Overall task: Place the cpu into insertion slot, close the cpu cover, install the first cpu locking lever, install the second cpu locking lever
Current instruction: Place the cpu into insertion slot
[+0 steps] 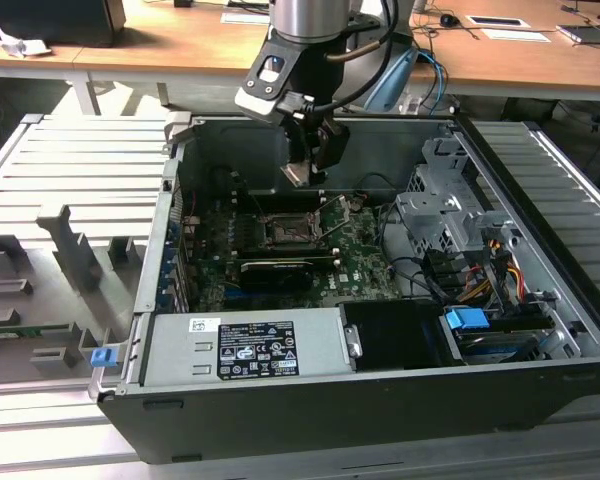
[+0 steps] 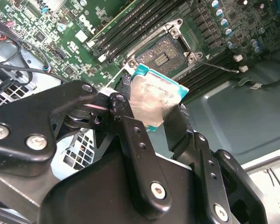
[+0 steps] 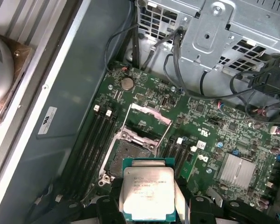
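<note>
Cpu (image 3: 147,196): one, hanging clear above slot (image 3: 126,161).
Fingers (image 2: 129,133): two, clamping cpu edges.
Cover (image 3: 148,122): one, standing raised at slot edge.

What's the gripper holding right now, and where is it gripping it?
The gripper holds the cpu by two opposite edges, clear of the insertion slot.

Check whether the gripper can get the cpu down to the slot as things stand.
Probably yes. The gripper holds the cpu near the slot, whose cover stands open. In the first wrist view the slot's dark centre is bare and nothing lies between them.
</note>
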### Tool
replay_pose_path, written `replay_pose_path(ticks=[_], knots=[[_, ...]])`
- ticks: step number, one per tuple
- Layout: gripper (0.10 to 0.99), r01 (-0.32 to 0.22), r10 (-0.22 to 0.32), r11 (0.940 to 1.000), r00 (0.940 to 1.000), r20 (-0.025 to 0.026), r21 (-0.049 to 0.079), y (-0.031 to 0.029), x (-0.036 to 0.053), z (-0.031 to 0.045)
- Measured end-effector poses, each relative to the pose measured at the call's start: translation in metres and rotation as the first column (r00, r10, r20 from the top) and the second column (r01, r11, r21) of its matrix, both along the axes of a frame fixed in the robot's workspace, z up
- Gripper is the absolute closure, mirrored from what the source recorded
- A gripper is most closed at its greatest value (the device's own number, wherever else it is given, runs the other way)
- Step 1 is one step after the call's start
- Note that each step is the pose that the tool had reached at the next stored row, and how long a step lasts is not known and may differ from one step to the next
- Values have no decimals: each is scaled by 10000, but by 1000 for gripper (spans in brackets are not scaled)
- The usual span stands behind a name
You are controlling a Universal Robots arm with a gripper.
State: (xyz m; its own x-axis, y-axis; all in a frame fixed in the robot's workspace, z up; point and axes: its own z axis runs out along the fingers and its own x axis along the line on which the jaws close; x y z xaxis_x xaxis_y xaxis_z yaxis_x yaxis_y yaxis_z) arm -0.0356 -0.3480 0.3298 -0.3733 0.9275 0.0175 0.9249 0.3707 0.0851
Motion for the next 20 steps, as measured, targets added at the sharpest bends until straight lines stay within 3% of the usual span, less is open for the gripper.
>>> replay_pose_path(ticks=[20], knots=[[561,1001,-1001,9950,9950,0,-1,0,0,-34]])
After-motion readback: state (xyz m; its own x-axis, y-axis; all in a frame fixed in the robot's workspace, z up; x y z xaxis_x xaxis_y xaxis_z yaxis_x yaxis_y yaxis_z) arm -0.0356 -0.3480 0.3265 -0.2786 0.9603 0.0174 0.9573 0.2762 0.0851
